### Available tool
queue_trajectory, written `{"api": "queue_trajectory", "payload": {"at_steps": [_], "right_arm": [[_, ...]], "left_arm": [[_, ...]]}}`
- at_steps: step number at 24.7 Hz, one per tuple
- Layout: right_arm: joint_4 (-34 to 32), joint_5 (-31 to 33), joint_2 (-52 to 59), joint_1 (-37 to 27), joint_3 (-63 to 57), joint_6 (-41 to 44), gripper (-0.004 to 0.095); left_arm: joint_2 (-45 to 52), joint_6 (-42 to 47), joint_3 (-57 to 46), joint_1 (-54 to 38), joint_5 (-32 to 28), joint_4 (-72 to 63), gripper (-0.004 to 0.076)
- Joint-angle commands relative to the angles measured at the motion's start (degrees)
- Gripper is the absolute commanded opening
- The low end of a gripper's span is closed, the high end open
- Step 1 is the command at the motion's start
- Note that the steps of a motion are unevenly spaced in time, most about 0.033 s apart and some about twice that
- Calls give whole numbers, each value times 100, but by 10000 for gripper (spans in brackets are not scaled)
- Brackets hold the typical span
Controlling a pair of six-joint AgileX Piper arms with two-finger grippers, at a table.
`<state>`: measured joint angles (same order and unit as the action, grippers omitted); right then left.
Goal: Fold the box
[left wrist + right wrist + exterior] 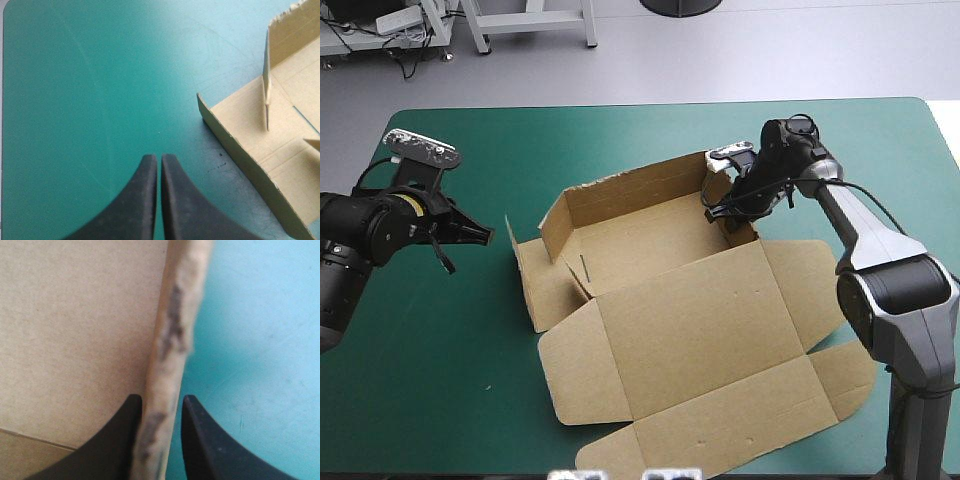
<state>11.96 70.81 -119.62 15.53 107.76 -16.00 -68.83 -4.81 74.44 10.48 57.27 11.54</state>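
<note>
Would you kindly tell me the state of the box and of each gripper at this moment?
box: partly folded, far walls raised, lid lying flat.
left gripper: shut, empty, apart from the box.
right gripper: closing on the box, around an upright wall's edge.

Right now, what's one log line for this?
box: walls partly up, lid flat | right tool: closing on box wall | left tool: shut, empty, over teal-green cover

We are seeing a cut brown cardboard box, matt and fibrous, its raised wall edge rough and dark-smudged. The teal-green table cover is looking smooth, faintly scratched; the left gripper's black fingers, matt.
</note>
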Motion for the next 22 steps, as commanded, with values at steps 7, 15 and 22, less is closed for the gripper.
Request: {"api": "queue_trajectory", "payload": {"at_steps": [7,15,22], "right_arm": [[1114,123,564,-352,834,-306,-20],[1690,131,1928,-1313,834,-657,-20],[2661,131,2739,-2306,719,-920,-20]], "left_arm": [[147,481,153,-11,-254,107,13],[147,1150,153,-11,-373,810,13],[147,1405,153,-315,-753,421,13]]}}
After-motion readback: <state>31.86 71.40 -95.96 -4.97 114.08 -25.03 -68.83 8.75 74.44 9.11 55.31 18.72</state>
